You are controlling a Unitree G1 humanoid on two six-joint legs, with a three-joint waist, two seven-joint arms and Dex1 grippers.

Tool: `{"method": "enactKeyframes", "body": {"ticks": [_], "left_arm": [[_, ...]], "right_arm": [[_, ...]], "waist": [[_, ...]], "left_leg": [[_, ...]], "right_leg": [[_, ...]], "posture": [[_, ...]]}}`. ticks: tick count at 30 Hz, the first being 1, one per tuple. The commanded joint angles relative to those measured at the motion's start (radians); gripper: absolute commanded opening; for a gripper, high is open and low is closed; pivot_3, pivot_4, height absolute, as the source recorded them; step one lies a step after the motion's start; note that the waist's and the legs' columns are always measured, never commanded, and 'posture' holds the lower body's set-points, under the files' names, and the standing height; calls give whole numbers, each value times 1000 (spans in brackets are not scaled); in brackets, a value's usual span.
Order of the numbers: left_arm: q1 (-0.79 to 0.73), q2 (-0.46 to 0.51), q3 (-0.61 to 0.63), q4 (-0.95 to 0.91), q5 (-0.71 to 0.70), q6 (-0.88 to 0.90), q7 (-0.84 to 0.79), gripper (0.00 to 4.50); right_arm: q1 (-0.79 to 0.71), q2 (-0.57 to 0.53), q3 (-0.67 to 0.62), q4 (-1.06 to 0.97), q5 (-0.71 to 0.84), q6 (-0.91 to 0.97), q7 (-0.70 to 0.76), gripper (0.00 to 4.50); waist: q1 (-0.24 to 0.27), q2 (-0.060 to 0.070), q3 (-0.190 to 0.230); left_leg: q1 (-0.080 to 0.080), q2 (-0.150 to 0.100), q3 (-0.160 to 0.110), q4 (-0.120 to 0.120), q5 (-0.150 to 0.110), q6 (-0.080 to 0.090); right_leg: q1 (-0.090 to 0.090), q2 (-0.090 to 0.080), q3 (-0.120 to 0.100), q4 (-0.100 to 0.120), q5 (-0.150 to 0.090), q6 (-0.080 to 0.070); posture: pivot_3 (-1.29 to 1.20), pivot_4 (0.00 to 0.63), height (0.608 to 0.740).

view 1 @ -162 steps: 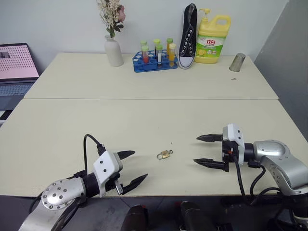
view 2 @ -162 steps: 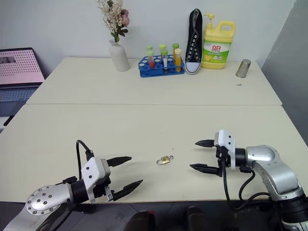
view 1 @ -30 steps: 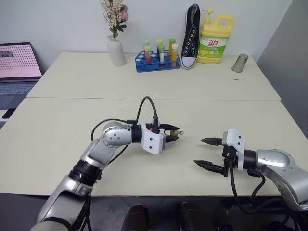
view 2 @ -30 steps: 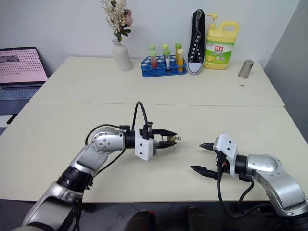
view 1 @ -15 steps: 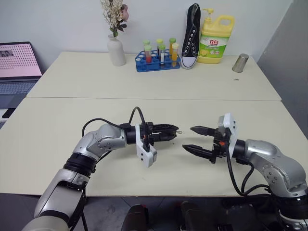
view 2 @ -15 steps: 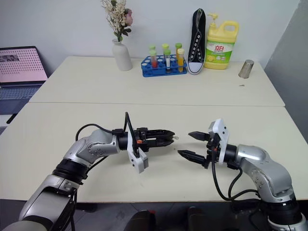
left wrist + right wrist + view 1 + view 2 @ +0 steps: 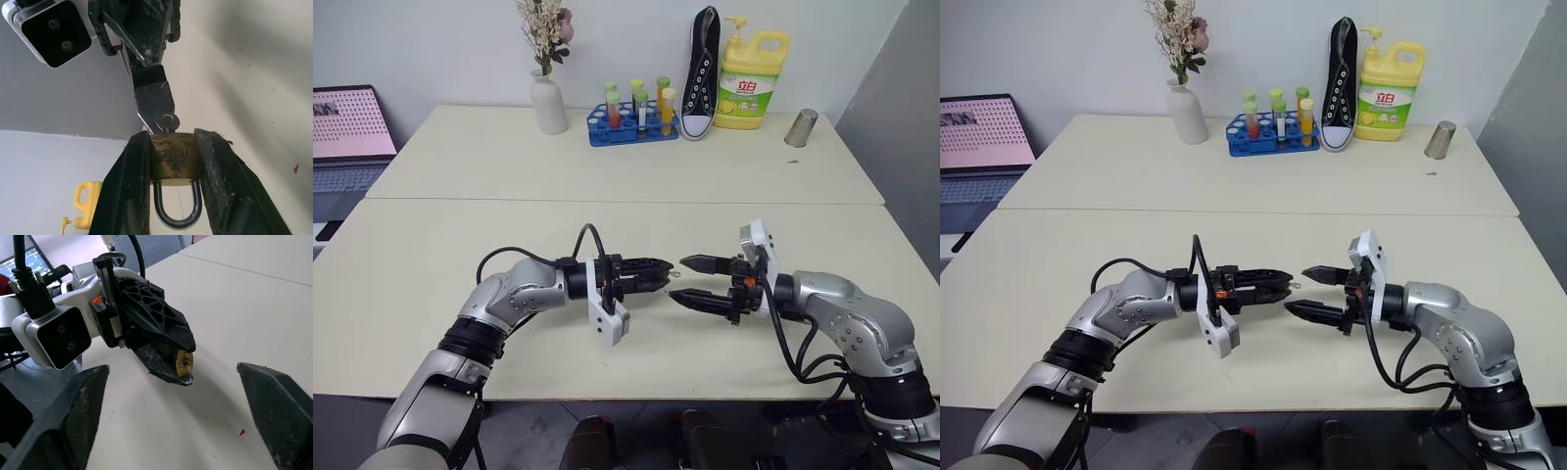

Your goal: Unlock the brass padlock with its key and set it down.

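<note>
The brass padlock is sitting pinched by its body between the two black fingers of the left gripper, lifted clear of the table, at the centre of the head views. In the left wrist view its silvery shackle is pointing back toward the wrist, while the key is projecting from the lock's opposite face, out past the fingertips. In the right wrist view the same key is showing as a thin silvery sliver at the lock's edge, framed between the right gripper's fingers. The right gripper is facing the lock from three o'clock, its fingers spread apart, one above and one below the key's line, tips just beside the key and touching nothing. Both arms are reaching level toward each other above the near table. At twelve o'clock, close together along the far edge, a blue test-tube rack, a black sneaker propped upright and a yellow detergent bottle are standing; a white vase of flowers is standing at eleven, a metal cup at one, and a laptop at ten.
</note>
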Motion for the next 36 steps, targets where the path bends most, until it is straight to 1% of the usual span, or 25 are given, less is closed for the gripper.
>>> {"method": "enactKeyframes", "body": {"ticks": [1, 4, 5, 8, 9, 10, 18, 26, 29, 36], "left_arm": [[-4, 4, -2, -38, -32, -10, 18, 992], [-4, 2, -4, -38, -36, -10, 18, 992], [-4, 2, -4, -38, -36, -10, 19, 992], [3, -2, -6, -44, -37, -8, 19, 992], [4, -2, -7, -45, -37, -7, 18, 992], [6, -3, -7, -47, -38, -6, 18, 992], [16, 0, -10, -58, -36, -9, 22, 992], [7, 3, -9, -51, 20, -54, 55, 992], [0, 2, -9, -44, 44, -71, 72, 992], [-9, 3, -12, -41, 87, -85, 105, 992]], "right_arm": [[-24, 2, 2, -2, 16, 0, 10, 3165], [-30, -3, 9, 4, 14, 2, 15, 2009], [-31, -4, 9, 5, 14, 3, 16, 1708], [-36, -11, 14, 9, 16, 11, 26, 523], [-38, -11, 14, 10, 17, 12, 27, 199], [-41, -12, 14, 12, 20, 16, 29, 49], [-72, -22, 9, 32, 40, 58, 56, 0], [-203, -60, -5, 134, 168, 344, 62, 0], [-282, -42, -29, 220, 222, 496, 24, 0], [-372, 26, -97, 344, 261, 698, -66, 0]], "waist": [[0, 0, 0], [0, 0, 0], [0, 0, 0], [0, 0, 0], [0, 0, 0], [0, 0, 0], [0, 0, 0], [0, 0, 0], [0, 0, 0], [0, 0, 0]], "left_leg": [[0, 0, 0, 0, 0, 0], [0, 0, 0, 0, 0, 0], [0, 0, 0, 0, 0, 0], [0, 0, 0, 0, 0, 0], [0, 0, 0, 0, 0, 0], [0, 0, 0, 0, 0, 0], [0, 0, 0, 0, 0, 0], [0, 0, 0, 0, 0, 0], [0, 0, 0, 0, 0, 0], [-1, 1, 0, 0, 0, 0]], "right_leg": [[0, 0, 0, 0, 0, 0], [0, 0, 0, 0, 0, 0], [0, 0, 0, 0, 0, 0], [0, 0, 0, 0, 0, 0], [0, 0, 0, 0, 0, 0], [0, 0, 0, 0, 0, 0], [0, 0, 0, 0, 0, 0], [0, 0, 0, 0, 0, 0], [0, -1, 0, 0, 0, 0], [-1, -1, 0, 0, 0, 0]], "posture": [[0, 150, 740], [0, 150, 740], [0, 150, 740], [0, 150, 740], [0, 150, 740], [0, 150, 740], [0, 150, 740], [0, 150, 740], [0, 150, 740], [0, 150, 740]]}}
